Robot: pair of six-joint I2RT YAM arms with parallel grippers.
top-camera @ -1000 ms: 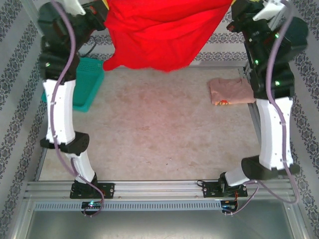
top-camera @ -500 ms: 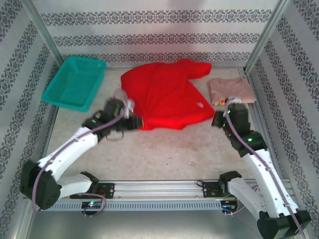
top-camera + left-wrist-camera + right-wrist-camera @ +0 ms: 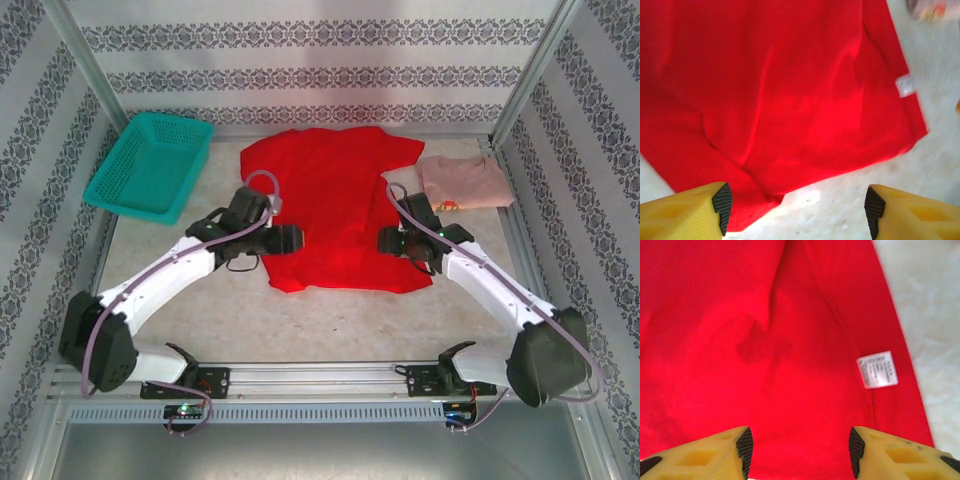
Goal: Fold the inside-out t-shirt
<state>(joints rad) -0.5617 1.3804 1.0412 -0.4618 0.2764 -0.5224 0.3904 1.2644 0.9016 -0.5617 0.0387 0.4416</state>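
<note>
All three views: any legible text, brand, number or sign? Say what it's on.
No text can be quoted as read.
white label sewn on the inside-out t-shirt: several lines of small print, too blurred to read.
pale pink shirt: a small coloured print at its near edge, too small to tell whether it holds words.

The bright red inside-out t-shirt [image 3: 335, 205] lies spread out on the bench [image 3: 320, 325], mid-width and nearer the far edge than the near one. It's mostly flat, with soft ripples and a few creases in the cloth. One sleeve points toward the far right corner. A small white label [image 3: 877, 369] sits by its right-hand seam.
</note>
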